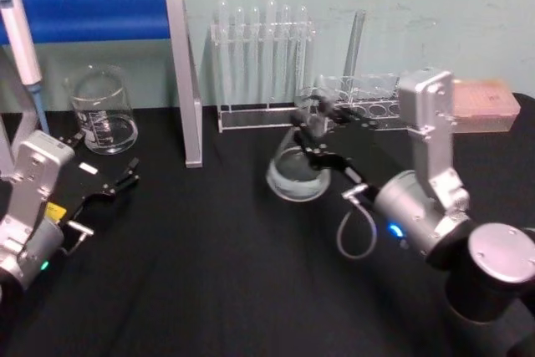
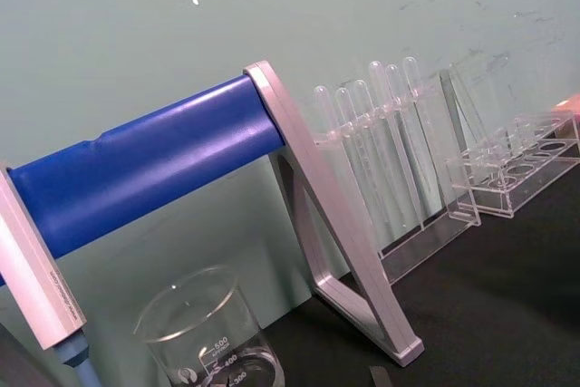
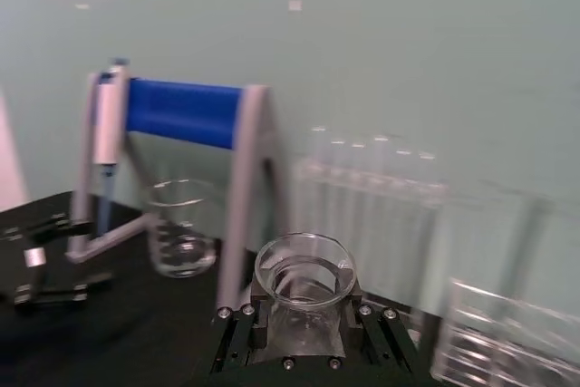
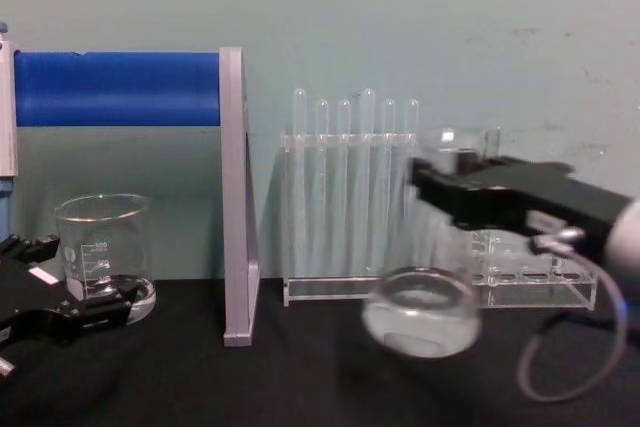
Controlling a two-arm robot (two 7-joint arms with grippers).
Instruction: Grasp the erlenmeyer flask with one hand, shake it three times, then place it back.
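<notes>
In the head view, the right arm reaches in from the lower right, its forearm angled toward the middle of the worktop (image 1: 209, 273). The right gripper (image 1: 313, 141) is clamped on the neck of the erlenmeyer flask (image 1: 294, 175), which is roughly upright just in front of the test tube rack (image 1: 263, 64). The left arm lies low at the left edge. The left gripper (image 1: 113, 183) has its fingers apart and holds nothing, near the beaker (image 1: 102, 113).

In the left wrist view, the beaker (image 2: 210, 342) is cut off by the frame edge. Its white graduations include a "400"; the other numerals are hard to read. A blue roll (image 2: 145, 165) on a grey stand runs above it.

In the right wrist view, black fingers (image 3: 243, 333) press on both sides of the erlenmeyer flask (image 3: 304, 271) just under its flared rim. Its body is hidden below the gripper.

In the chest view, the right gripper (image 4: 450, 187) comes in level from the right edge. The erlenmeyer flask (image 4: 422, 315) is blurred, its markings unreadable, and I cannot tell whether its base touches the worktop (image 4: 300, 387).
</notes>
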